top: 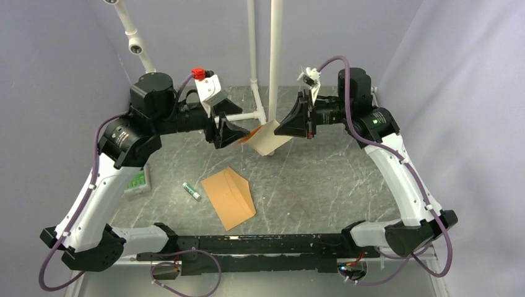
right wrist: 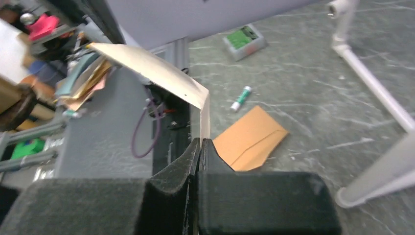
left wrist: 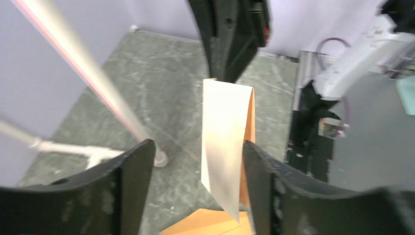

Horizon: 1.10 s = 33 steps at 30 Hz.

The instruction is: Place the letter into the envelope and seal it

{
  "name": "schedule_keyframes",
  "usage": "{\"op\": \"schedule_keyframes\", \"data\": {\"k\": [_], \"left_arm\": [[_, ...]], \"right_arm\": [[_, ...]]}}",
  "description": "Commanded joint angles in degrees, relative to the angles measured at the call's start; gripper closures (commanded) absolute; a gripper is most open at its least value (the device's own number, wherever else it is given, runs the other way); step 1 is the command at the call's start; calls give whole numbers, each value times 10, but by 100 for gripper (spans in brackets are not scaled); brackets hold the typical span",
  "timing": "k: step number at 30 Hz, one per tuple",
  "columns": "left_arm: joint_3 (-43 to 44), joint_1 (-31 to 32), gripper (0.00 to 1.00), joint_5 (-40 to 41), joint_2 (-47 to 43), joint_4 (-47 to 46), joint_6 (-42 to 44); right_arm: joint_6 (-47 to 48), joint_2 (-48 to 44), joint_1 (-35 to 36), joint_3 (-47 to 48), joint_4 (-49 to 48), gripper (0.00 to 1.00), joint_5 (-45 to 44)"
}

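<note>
Right fingers [right wrist: 176, 166]: pressed together, pinching one edge of the letter [right wrist: 156, 73] and holding it up over the far middle of the table [top: 322, 179].
Left fingers [left wrist: 132, 181]: spread wide, one on each side of the sheet's free end. Whether either one touches the paper cannot be told.
Letter: a pale sheet held off the table and bent over in a curve, spanning the gap between the two arms.
Envelope [top: 229, 198]: orange-brown with a crease line across it. It lies flat on the table, nearer than the letter and apart from both arms.
Glue stick [top: 192, 190]: a white tube with a green end, lying just left of the envelope without touching it.
Green box [top: 137, 182]: on the left side of the table, beside the left arm.
White pipe stand [top: 274, 62]: stands upright at the far side of the table, beyond the letter.
</note>
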<state>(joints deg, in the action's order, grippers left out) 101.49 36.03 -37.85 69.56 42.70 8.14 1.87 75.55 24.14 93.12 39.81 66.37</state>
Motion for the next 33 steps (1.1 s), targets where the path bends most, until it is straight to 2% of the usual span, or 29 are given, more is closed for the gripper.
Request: {"op": "schedule_keyframes", "data": {"k": [1,4,8,13,15,16,18,21,24,27,33], "left_arm": [[1,-1,20,140,-34,-25,-12],[-24,-1,12,208,-58,-60,-17],[-77,-1,8,280,-94,-126,-40],[-91,-1,8,319,-105,-153,-73],[-64,-1,8,335,-86,-143,-133],[-50,-1,9,323,-72,-133,-162],[-24,-1,13,230,-42,-109,-181],[-14,-1,16,35,-11,-84,-164],[-7,-1,17,-66,10,-55,-152],[-2,-1,17,-136,29,-33,-131],[-21,-1,22,-174,39,-34,-123]], "right_arm": [[-44,-50,2,-44,-123,100,-153],[-66,-71,2,-69,-173,100,-209],[-81,-80,2,-82,-208,100,-221],[-66,-80,2,-77,-207,100,-149],[-49,-85,2,-82,-209,100,-116],[-40,-90,2,-89,-215,100,-97],[-34,-100,2,-103,-233,100,-72],[-35,-105,2,-107,-248,100,-28],[-35,-95,2,-93,-239,100,5],[-39,-90,2,-86,-238,100,19],[-53,-74,2,-65,-229,100,30]]}}
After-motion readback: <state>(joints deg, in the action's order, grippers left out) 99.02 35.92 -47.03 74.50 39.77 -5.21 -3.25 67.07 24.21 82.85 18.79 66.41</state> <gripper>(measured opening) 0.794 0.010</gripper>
